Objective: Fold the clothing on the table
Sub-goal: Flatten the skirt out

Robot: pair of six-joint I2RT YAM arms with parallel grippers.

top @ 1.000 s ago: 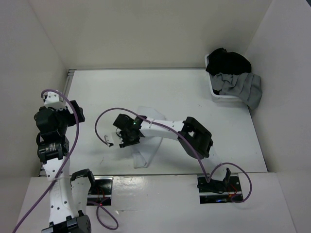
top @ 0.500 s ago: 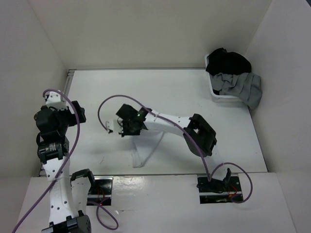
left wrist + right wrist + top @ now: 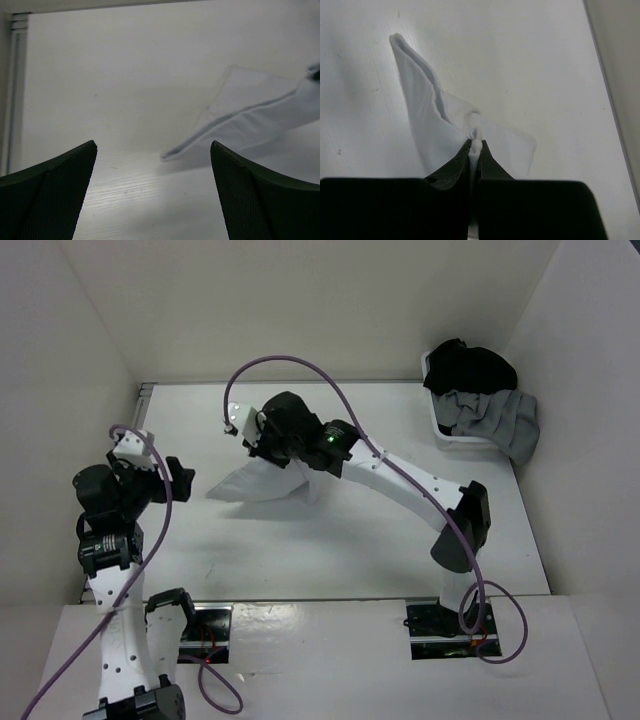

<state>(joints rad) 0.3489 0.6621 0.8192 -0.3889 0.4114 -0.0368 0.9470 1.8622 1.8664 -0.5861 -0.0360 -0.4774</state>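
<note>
Your right end effector (image 3: 476, 146) just pinched the clothing (image 3: 427, 125) and lifted it up from the desk (image 3: 400, 550). The left end effector (image 3: 152, 147) sits spread wide. Fold's barely started, I'd say.

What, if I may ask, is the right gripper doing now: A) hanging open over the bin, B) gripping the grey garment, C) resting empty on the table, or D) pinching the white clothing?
D: in the right wrist view the right gripper is shut on a bunched fold of the clothing.
</note>
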